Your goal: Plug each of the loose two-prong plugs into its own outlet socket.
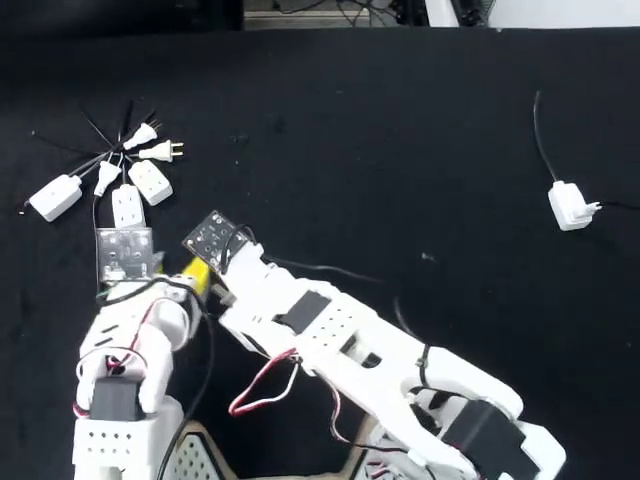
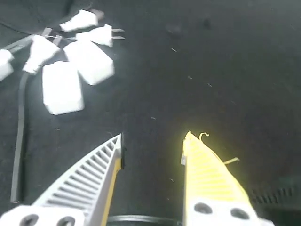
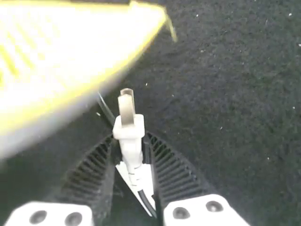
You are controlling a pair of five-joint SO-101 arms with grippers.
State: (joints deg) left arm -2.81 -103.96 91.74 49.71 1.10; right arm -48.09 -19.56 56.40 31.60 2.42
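Several white outlet blocks (image 1: 150,181) and loose two-prong plugs (image 1: 160,151) lie bunched at the table's far left. In the left wrist view, two outlet blocks (image 2: 62,87) and the plugs (image 2: 99,35) sit ahead of my left gripper (image 2: 154,136). It is open, empty and well short of them. My right gripper (image 3: 130,139) is shut on a white two-prong plug (image 3: 129,123), prongs pointing away and a black cord trailing back. The left gripper's yellow finger (image 3: 56,52) is close beside that plug. From above, the right arm's wrist (image 1: 213,238) sits just right of the left arm's.
A white adapter (image 1: 570,205) with a thin black cord lies alone at the far right. Black cable ties and cords (image 1: 100,135) fan out around the cluster. The black cloth (image 1: 380,150) covers the table. Red and white wires (image 1: 265,385) hang by the arm bases.
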